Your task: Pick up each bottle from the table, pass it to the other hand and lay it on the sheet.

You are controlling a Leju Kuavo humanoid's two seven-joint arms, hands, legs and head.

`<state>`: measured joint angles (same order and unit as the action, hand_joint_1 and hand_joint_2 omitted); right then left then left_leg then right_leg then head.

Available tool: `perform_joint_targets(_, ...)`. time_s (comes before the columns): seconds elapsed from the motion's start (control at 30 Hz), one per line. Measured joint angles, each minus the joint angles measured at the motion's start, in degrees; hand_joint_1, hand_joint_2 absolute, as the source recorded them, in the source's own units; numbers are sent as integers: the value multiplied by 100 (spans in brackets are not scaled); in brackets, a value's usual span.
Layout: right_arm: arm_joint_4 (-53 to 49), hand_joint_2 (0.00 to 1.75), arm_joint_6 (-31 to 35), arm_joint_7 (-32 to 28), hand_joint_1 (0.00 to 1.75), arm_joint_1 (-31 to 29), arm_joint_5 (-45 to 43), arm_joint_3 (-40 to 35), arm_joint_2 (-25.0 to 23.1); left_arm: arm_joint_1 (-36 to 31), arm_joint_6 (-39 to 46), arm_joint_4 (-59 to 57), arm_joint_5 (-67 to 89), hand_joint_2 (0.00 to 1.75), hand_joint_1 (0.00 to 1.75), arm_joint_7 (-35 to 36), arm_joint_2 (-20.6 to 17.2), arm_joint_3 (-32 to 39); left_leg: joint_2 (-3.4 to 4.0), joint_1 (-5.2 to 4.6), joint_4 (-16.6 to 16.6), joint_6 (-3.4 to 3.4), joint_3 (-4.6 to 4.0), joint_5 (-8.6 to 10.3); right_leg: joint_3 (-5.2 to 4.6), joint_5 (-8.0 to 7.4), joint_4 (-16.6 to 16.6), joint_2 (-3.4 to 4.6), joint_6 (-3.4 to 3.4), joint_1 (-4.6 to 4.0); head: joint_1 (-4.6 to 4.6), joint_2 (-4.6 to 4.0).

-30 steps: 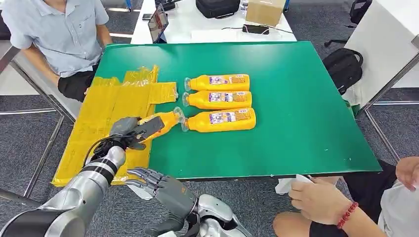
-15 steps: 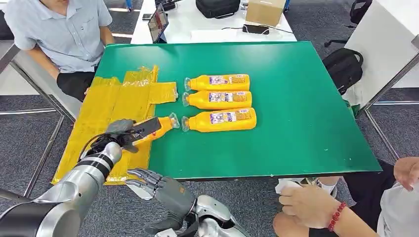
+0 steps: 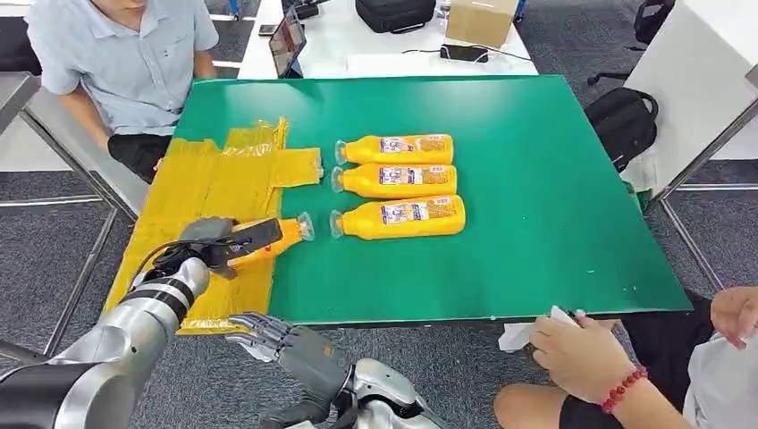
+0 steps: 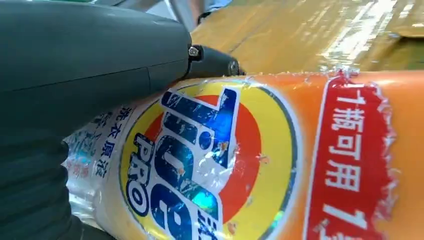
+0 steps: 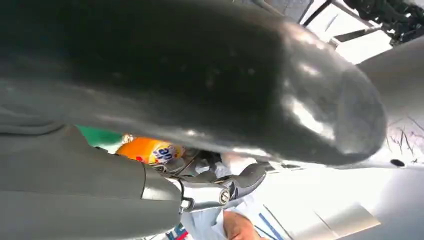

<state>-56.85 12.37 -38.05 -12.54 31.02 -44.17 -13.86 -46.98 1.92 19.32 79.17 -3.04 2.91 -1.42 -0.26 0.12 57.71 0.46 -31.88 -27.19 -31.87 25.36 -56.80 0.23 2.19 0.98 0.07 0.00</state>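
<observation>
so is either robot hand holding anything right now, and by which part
The left robot hand holds an orange bottle around its body, at the base end, cap pointing away, over the yellow sheet. The right robot hand holds nothing, fingers apart.

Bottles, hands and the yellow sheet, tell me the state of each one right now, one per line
Held bottle: lying sideways in the left hand's grip, over the sheet's edge.
Three bottles: lying side by side on the green table, untouched.
Yellow sheet: spread flat, wrinkled.
Left hand: grips the held bottle.
Right hand: holds nothing, fingers apart, below the table's near edge.
</observation>
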Motion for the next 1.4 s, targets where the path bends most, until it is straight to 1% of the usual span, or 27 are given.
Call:
perform_joint_targets(0.1, 9, 0, 0, 0, 0, 0, -26, -2, 2, 16, 24, 0, -143, 175, 0, -291, 59, 2, 1, 0, 0, 0, -1, 0, 0, 0, 0, 1, 0, 0, -2, 0)
perform_joint_targets(0.17, 11, 0, 0, 0, 0, -1, -61, -22, 22, 15, -187, 0, -506, 175, 0, -659, 81, 98, 1, 0, 1, 0, 0, 0, 0, 0, 0, 1, 1, 0, -2, 0)
perform_joint_targets(0.23, 15, 0, 22, 0, 0, -10, -186, -77, 53, 6, -510, 0, -1061, 175, 0, -1128, 90, 296, 2, -1, 1, 0, 0, 0, 0, 0, 0, 1, 1, -1, 0, 0)
perform_joint_targets(0.3, 15, 0, 66, 0, 0, -28, -271, -144, 81, -10, -744, 0, -1463, 175, 0, -1447, 94, 534, 2, -1, 1, 0, 0, 0, 0, 0, 0, 1, 0, -2, -2, 0)
perform_joint_targets(0.4, 44, 0, 144, 0, 0, -59, -406, -251, 114, -10, -1119, 0, -2089, 175, 0, -1820, 92, 941, 1, 1, 0, 0, 1, 0, 0, 0, 0, 0, 0, -4, 0, 0)
perform_joint_targets(0.5, 74, 0, 210, 0, 0, -85, -509, -352, 144, -10, -1329, 2, -2485, 175, 0, -1975, 94, 1294, 3, 1, 0, 0, 2, 1, 0, 0, -1, 1, 0, -4, -2, 0)
perform_joint_targets(0.6, 109, 0, 284, 0, 0, -100, -579, -426, 168, 2, -1318, 15, -2888, 175, 0, -2096, 98, 1616, 2, 1, 0, -2, 1, 3, 0, 0, -1, 1, 0, -4, 0, 0)
perform_joint_targets(0.7, 129, 0, 367, 0, 0, -97, -555, -446, 186, 58, -948, 184, -3270, 175, 0, -2295, 142, 1902, 2, 1, 0, -2, 1, 5, 0, 0, -1, 1, 0, -3, 0, 0)
perform_joint_targets(0.77, 127, 0, 369, 0, 0, -78, -368, -439, 188, 139, -486, 469, -3485, 175, 0, -2291, 214, 2011, 2, 1, 1, -2, 1, 5, 0, 0, -1, 1, 0, -2, -2, 0)
perform_joint_targets(0.87, 122, 0, 372, 0, 0, 13, -43, -343, 184, 288, -442, 956, -4318, 175, 0, -2153, 359, 2234, 1, 0, 1, -2, -1, 4, -1, 0, 0, 0, 0, -2, 0, 0)
perform_joint_targets(0.93, 92, 0, 448, 0, 0, 100, 113, -269, 173, 436, -381, 1350, -4781, 175, 0, -2214, 465, 2347, 2, 0, 1, -2, -2, 4, -1, 0, 0, 1, 0, -2, 0, 0)
perform_joint_targets(0.97, 61, 175, 485, 0, 0, 141, 185, -227, 173, 534, -359, 1573, -4983, 175, 0, -2234, 526, 2373, 3, 0, 1, -3, -1, 3, -2, 0, 0, 2, 0, -2, -2, 0)
perform_joint_targets(1.03, 9, 175, 612, 0, 0, 196, 390, -140, 173, 739, -431, 2032, -5391, 175, 0, -2234, 636, 2409, 4, 0, 1, -2, -1, 3, -4, 0, 1, 2, 0, -2, -2, 0)
perform_joint_targets(1.1, -77, 175, 938, 4, 0, 264, 748, 5, 177, 1010, -538, 2598, -6034, 175, 0, -2240, 765, 2415, 4, -1, 1, -2, -1, 3, -3, 0, 1, 2, 0, -2, 0, 0)
perform_joint_targets(1.17, -327, 175, 1298, 59, 0, 414, 1160, 261, 214, 1397, -510, 3316, -6752, 175, 0, -2229, 920, 2389, 5, -2, 1, -2, -1, 1, -4, 0, 2, 3, 0, -2, -2, 0)
perform_joint_targets(1.2, -475, 175, 1318, 77, 0, 504, 1253, 405, 236, 1596, -490, 3643, -6986, 175, 0, -2192, 979, 2356, 5, -2, 1, -2, -1, 1, -4, 0, 2, 3, 0, -2, 0, 0)
perform_joint_targets(1.3, -792, 175, 1272, 118, 0, 666, 1381, 748, 295, 2014, -424, 4333, -7189, 175, 0, -2133, 1078, 2229, 2, -2, 1, -2, -4, 1, -5, 0, 3, 1, 0, -2, -2, 0)
perform_joint_targets(1.4, -1163, 175, 1419, 560, 0, 890, 1563, 1159, 310, 2468, 14, 4982, -6996, 175, 0, -2324, 1148, 2067, 4, -3, 0, -1, -3, -2, -4, 0, 4, 3, 0, -2, -2, 0)
